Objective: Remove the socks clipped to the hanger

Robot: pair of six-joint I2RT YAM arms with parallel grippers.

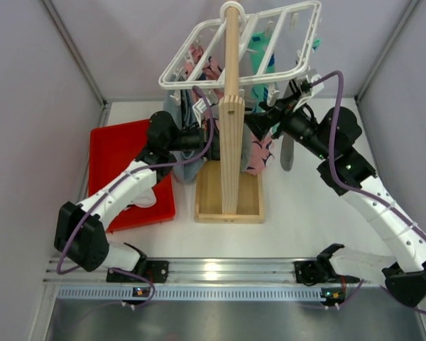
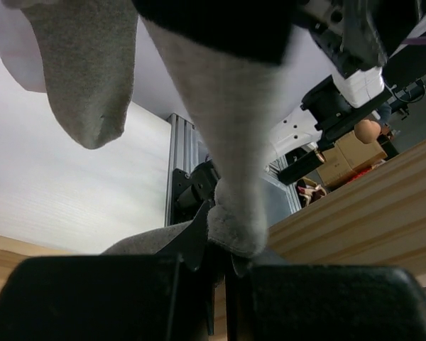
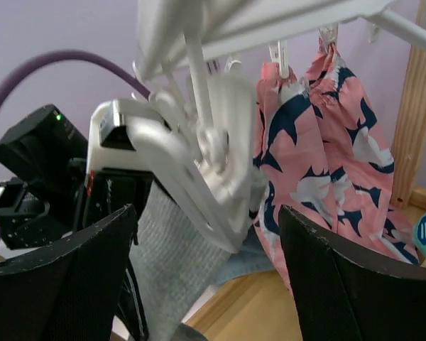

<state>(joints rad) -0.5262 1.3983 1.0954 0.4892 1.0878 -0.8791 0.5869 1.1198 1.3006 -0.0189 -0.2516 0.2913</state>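
Note:
The white grid hanger (image 1: 241, 42) hangs from the top of the wooden post, with socks and cloths clipped under it. My left gripper (image 2: 224, 249) is shut on the toe of a hanging grey sock (image 2: 227, 156). A second grey sock (image 2: 85, 78) hangs to its upper left. From above, the left gripper (image 1: 201, 138) sits left of the post, under the hanger. My right gripper (image 3: 207, 213) stands open, its fingers (image 3: 64, 284) either side of a white clip (image 3: 213, 163) that holds a grey sock (image 3: 174, 263). A teal sock (image 1: 259, 53) hangs at the back.
The pale wooden post (image 1: 232, 106) rises from a box base (image 1: 228, 192) between my arms. A pink cloth with navy print (image 3: 326, 156) hangs just right of the post. A red tray (image 1: 121, 163) lies under the left arm. A grey piece (image 1: 287, 153) hangs at the right.

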